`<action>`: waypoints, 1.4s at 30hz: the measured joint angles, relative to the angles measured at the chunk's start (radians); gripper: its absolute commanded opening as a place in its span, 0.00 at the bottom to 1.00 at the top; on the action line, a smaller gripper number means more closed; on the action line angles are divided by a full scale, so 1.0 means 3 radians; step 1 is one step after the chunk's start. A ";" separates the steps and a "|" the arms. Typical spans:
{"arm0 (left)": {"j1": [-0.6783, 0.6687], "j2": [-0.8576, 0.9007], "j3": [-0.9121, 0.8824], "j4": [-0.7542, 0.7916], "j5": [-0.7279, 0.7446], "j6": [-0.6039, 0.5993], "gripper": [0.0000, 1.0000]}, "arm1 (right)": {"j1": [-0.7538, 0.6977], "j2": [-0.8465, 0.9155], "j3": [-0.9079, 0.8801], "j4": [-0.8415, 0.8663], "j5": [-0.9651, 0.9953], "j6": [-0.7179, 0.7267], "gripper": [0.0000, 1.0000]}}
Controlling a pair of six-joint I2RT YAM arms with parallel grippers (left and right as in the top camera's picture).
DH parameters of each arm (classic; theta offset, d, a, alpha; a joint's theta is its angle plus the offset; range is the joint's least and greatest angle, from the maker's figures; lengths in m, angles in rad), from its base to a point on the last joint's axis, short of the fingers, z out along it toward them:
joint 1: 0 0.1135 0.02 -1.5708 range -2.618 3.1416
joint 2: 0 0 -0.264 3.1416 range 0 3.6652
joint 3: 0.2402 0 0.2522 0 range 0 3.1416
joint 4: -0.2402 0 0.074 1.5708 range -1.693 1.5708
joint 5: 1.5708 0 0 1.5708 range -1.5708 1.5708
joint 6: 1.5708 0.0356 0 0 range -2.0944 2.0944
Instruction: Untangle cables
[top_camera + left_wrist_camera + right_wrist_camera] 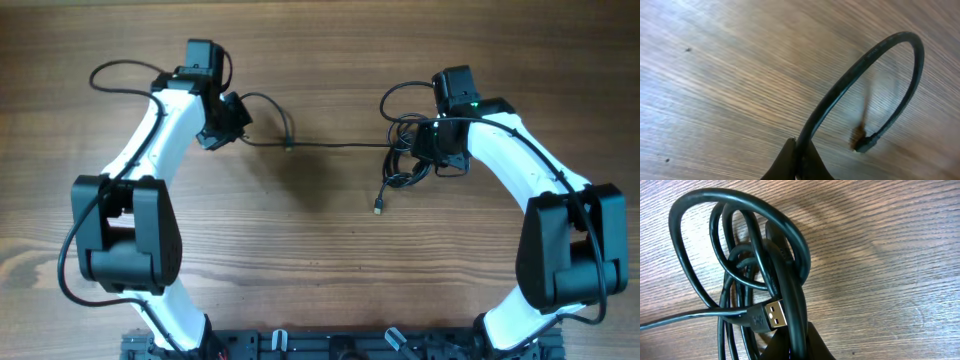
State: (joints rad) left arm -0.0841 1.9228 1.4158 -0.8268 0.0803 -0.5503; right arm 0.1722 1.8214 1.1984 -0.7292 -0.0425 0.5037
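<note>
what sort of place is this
Probably a robot lab or test bench: a left arm and right arm mounted at a wooden table, with tangled cables stretched between them.

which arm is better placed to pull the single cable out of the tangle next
Left, probably: the left pincer grips the lone cable stretched toward the tangle, which the right pincer holds.
</note>
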 measured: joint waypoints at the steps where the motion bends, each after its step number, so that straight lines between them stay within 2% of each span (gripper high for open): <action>1: 0.0019 0.0000 -0.0011 -0.0001 -0.0001 -0.0038 0.04 | 0.0000 0.0000 0.0000 0.0000 0.0006 0.0001 0.09; 6: 0.0003 0.0000 -0.0011 0.0020 -0.0014 -0.0084 0.04 | -0.0013 0.0000 -0.0004 0.0047 -0.0088 -0.0018 0.08; 8: -0.0031 0.0000 -0.0011 0.0042 -0.0042 -0.0083 0.08 | -0.0042 0.0000 -0.0005 0.0112 -0.0266 -0.0099 0.06; 9: -0.0048 0.0000 -0.0011 0.0055 -0.0065 -0.0083 0.11 | -0.0070 0.0001 -0.0006 0.0181 -0.0462 -0.0197 0.05; 14: -0.0107 0.0000 -0.0011 0.0076 -0.0104 -0.0093 0.11 | -0.0088 0.0009 -0.0028 0.0392 -0.1347 -0.0546 0.04; 18: -0.0112 0.0000 -0.0011 0.0078 -0.0104 -0.0093 0.10 | -0.0081 0.0022 -0.0042 0.0463 -0.1743 -0.0640 0.04; 25: -0.0112 0.0000 -0.0011 0.0079 -0.0104 -0.0093 0.04 | 0.0141 0.0025 -0.0042 0.0553 -0.1928 -0.0801 0.04; 37: -0.0112 0.0000 -0.0011 0.0079 -0.0104 -0.0094 0.05 | 0.0596 0.0025 -0.0042 0.0991 -0.2007 -0.0993 0.04; 38: -0.0112 0.0000 -0.0011 0.0079 -0.0104 -0.0094 0.06 | 0.0596 0.0025 -0.0042 0.0997 -0.2009 -0.0993 0.04; 39: -0.0112 0.0000 -0.0011 0.0079 -0.0104 -0.0094 0.13 | 0.0595 0.0025 -0.0042 0.1005 -0.2013 -0.0993 0.04; 40: -0.0112 0.0000 -0.0011 0.0080 -0.0104 -0.0094 0.26 | 0.0595 0.0025 -0.0042 0.1005 -0.2013 -0.0993 0.04; 41: -0.0112 0.0000 -0.0011 0.0079 -0.0103 -0.0108 0.57 | 0.0596 0.0025 -0.0042 0.1006 -0.2014 -0.0993 0.04; 42: -0.0113 0.0000 -0.0011 0.0085 -0.0104 -0.0108 0.73 | 0.0596 0.0025 -0.0042 0.1006 -0.2014 -0.0993 0.04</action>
State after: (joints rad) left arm -0.1181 1.9228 1.4124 -0.8013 0.0490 -0.5827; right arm 0.3511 1.8290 1.1858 -0.4274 -0.6468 0.2058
